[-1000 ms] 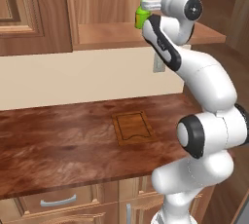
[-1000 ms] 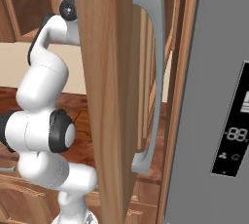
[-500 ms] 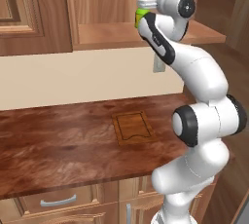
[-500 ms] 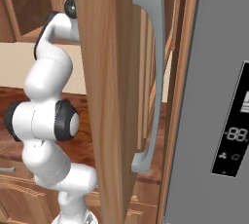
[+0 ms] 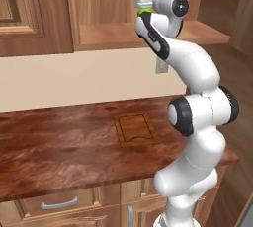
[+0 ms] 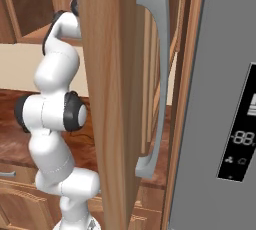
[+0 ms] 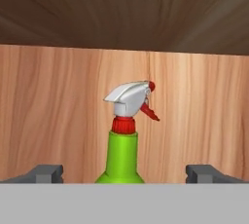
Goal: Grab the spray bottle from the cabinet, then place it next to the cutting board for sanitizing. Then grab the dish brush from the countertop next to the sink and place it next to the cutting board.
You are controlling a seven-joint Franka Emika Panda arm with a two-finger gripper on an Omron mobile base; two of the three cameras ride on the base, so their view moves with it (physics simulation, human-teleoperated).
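Hand view is showing the gripper (image 7: 124, 173) with its two dark finger tips (image 7: 46, 173) standing spread wide, one at each side of the spray bottle (image 7: 124, 140), and they are not touching it. One bottle is standing upright between them, with green body, red neck and white trigger nozzle, in front of the pale wooden back wall of the cabinet (image 7: 58, 111), under a dark wooden ceiling. In the left base view the same bottle (image 5: 145, 1) is standing on the open shelf of the cabinet (image 5: 108, 33), and the white hand of the arm is covering most of its green body, so mainly the top is looking out. Below, one cutting board (image 5: 134, 129) is lying flat on the countertop (image 5: 59, 147), well apart from the bottle, and the bent arm is rising just beside its right edge. One closed cabinet door is hanging at the left of the shelf, and one drawer with a silver handle (image 5: 59, 204) is sitting under the countertop. In the right base view a tall wooden panel (image 6: 102, 99) with one grey handle (image 6: 152, 74) is standing in the way and hiding the hand, and a grey fridge door (image 6: 225, 99) with a dark display is next to it. Compared with one second ago, the arm is reaching further in and its elbow is standing higher, while the bottle and the board are staying in their places.
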